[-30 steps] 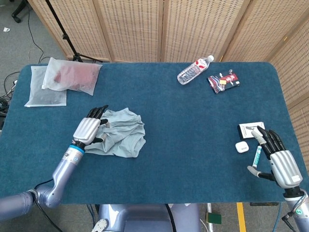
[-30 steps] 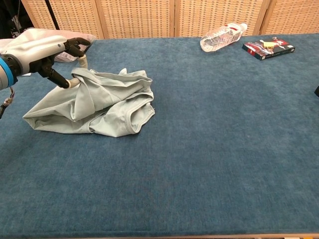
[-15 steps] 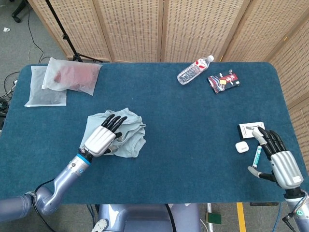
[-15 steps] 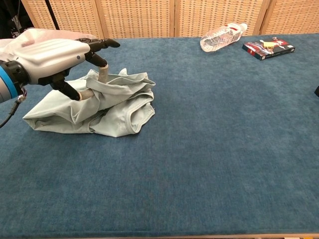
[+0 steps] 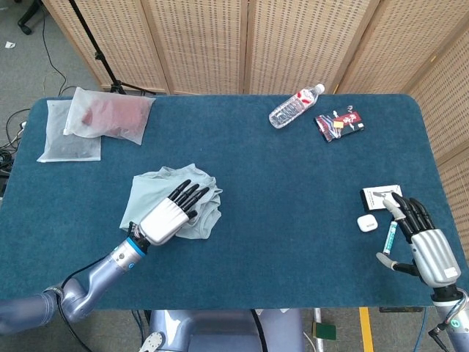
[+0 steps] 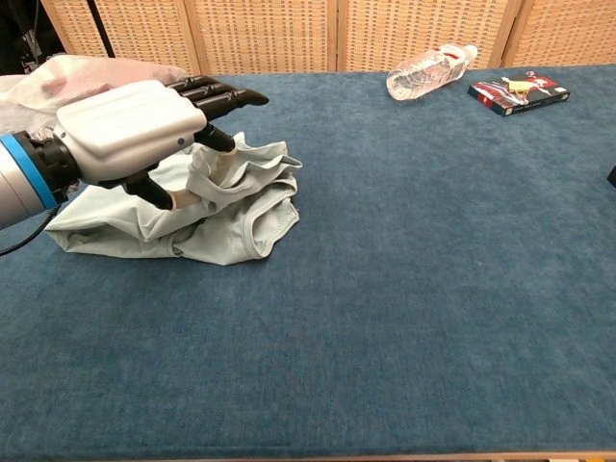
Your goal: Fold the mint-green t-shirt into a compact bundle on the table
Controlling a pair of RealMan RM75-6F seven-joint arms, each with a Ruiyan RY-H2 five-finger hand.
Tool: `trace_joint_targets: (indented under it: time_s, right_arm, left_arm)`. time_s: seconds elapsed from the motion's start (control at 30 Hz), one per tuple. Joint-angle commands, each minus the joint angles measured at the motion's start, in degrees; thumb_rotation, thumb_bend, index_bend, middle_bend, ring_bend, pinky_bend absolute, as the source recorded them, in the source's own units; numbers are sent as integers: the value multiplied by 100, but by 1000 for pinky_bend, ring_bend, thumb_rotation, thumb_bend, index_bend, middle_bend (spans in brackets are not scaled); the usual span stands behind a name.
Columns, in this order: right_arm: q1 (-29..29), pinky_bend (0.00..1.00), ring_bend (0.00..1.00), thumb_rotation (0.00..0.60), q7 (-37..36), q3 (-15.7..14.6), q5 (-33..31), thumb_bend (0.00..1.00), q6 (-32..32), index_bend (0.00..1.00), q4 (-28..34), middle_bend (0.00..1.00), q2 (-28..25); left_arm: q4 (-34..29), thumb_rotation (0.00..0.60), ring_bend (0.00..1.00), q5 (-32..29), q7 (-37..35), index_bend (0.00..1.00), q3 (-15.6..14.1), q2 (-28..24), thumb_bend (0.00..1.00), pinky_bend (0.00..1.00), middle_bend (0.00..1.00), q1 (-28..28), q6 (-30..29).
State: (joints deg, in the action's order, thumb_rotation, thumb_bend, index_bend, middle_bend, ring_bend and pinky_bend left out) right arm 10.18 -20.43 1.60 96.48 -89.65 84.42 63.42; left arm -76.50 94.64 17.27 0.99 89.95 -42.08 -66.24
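- Nearest us on the right, our right hand [image 5: 423, 240] rests at the near right edge of the table [image 5: 293, 220], fingers apart and empty, with a small white case [image 5: 367, 223] and a pen-like item [image 5: 390, 237] just beside it.
- On the near left, our left hand [image 6: 144, 135] sits over the mint-green t-shirt [image 6: 241, 217]; in the chest view the thumb and a finger pinch a raised fold of cloth while the other fingers stretch out flat above it.
- The shirt lies crumpled left of centre, already gathered into a loose heap, not yet compact by our reckoning.
- We judge the fabric light, soft and limp: it should drape and slump when lifted, and loose layers may slide apart. A hem or a doubled edge looks the best place to take hold, pinching several layers together.
- Farther back lie two plastic bags [image 5: 95, 121] at far left, and a water bottle [image 5: 294, 107] and a dark packet [image 5: 339, 122] at far right.
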Motion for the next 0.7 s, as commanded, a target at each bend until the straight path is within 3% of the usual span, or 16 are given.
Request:
trace_joint_targets:
  time_s: [0.03, 0.7]
  right_arm:
    - [1, 0, 0, 600, 3, -3, 4, 0, 4, 0, 2, 0, -1]
    - [-5, 0, 0, 600, -13, -15, 16, 0, 10, 0, 22, 0, -27]
  left_arm:
    - [233, 600, 0, 326, 20, 679, -98, 117, 387, 0, 0, -91, -132]
    - [1480, 600, 0, 1292, 575, 683, -458, 775, 349, 0, 0, -481, -111]
